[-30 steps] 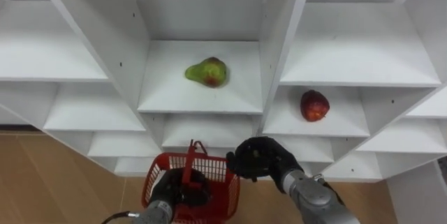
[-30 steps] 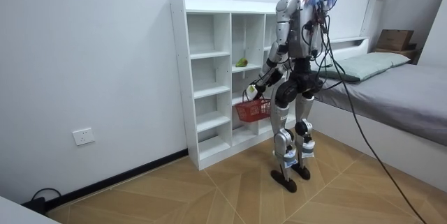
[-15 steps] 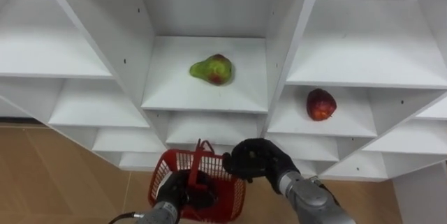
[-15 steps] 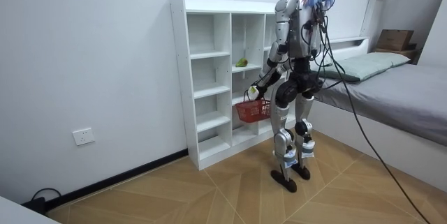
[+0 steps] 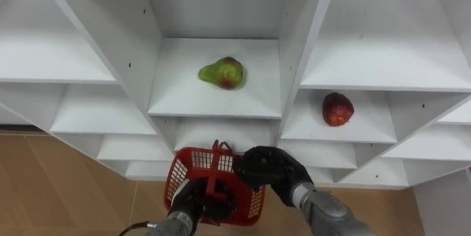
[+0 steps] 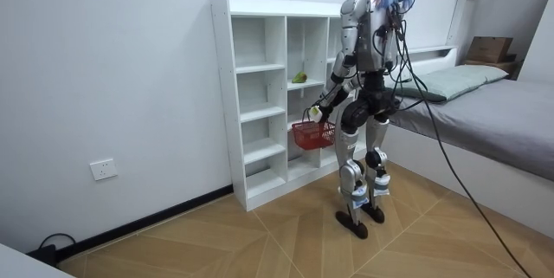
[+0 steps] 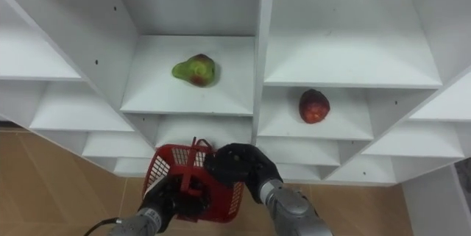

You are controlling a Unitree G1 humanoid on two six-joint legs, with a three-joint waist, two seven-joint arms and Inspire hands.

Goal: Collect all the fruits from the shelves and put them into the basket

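left hand [image 5: 190, 204]: clenched around the upright handle of the red plastic mesh basket [image 5: 182, 174], which hangs beneath it, seen behind and around it in the eye view. right hand [image 5: 268, 168]: positioned at the basket's right rim; whether it is clenched empty or grasping something cannot be told. green pear with a red blush [image 5: 222, 73]: above the right hand, slightly left, on the white shelving unit [image 5: 184, 98]. dark red apple [image 5: 338, 109]: above and right of the right hand, one compartment over.

hazards: a glancing touch may roll either fruit off its shelf; a swinging basket may strike the shelf edge; a release made off the rim drops fruit to the wooden floor [image 5: 66, 184].
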